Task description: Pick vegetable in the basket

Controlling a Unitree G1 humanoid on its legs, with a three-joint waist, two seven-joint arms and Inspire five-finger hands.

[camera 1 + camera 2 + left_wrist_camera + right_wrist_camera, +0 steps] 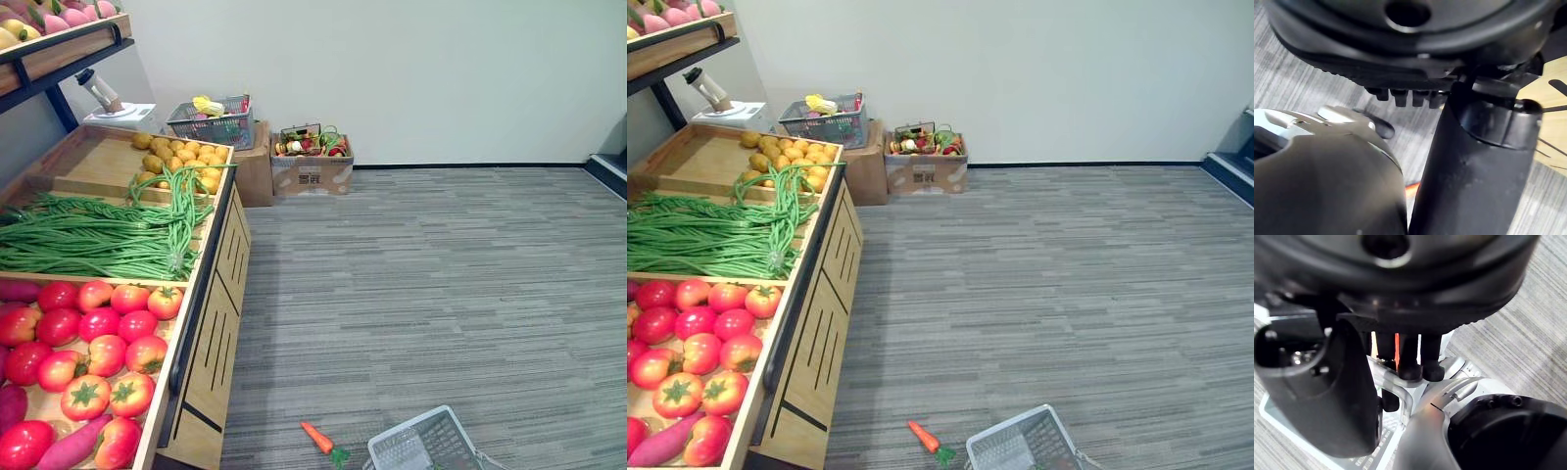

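A small orange carrot [318,439] with a green top lies on the grey carpet beside the stand's corner; an orange sliver of it [1410,188] shows past my left hand. A pale grey mesh basket [421,446] hangs low at the front, right of the carrot. My right hand [1425,284] has its fingers [1409,363] curled over the basket's silver handle [1400,396]. Something red and yellow shows between those fingers. My left hand [1415,44] hangs above the floor with relaxed fingers, holding nothing.
A wooden produce stand [211,323] runs along the left, holding tomatoes [98,343], long green beans [98,235], potatoes [181,157] and sweet potatoes [73,446]. A grey crate [214,122] and a cardboard box of produce [312,162] stand at the far wall.
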